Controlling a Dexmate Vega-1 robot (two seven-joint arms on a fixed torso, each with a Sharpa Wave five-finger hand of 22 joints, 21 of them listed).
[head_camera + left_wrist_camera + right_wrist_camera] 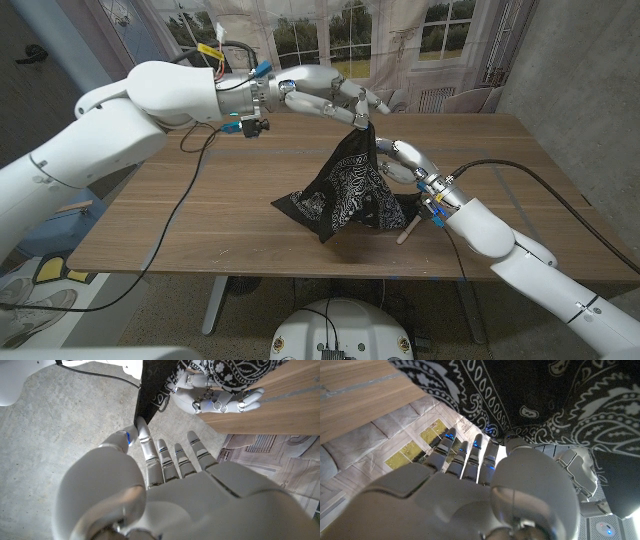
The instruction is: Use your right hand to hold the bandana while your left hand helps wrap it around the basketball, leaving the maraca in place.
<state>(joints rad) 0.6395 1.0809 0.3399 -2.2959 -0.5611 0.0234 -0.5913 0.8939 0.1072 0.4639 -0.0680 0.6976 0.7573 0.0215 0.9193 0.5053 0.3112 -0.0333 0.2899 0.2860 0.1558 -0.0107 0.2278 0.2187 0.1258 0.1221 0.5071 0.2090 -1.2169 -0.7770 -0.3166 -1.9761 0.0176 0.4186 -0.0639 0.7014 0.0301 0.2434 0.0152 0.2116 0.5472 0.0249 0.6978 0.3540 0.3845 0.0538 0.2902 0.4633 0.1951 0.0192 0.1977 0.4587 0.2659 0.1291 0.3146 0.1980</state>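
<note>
A black bandana (345,190) with white paisley print hangs like a tent over the table's middle, and whatever is beneath it is hidden. My left hand (325,100) pinches its top corner between thumb and finger and lifts it; the pinched black cloth (145,405) hangs down from my left hand (150,470). My right hand (403,160) is against the cloth's right side, its fingers (465,457) stretched out behind the bandana (545,400) without closing on it. A wooden maraca handle (408,233) sticks out from under the bandana's right edge.
The wooden table (200,200) has bare room to the left and behind the bandana. A black cable (180,215) trails from my left arm over the table's left part. Another cable (520,175) runs along my right arm. Chairs stand behind the far edge.
</note>
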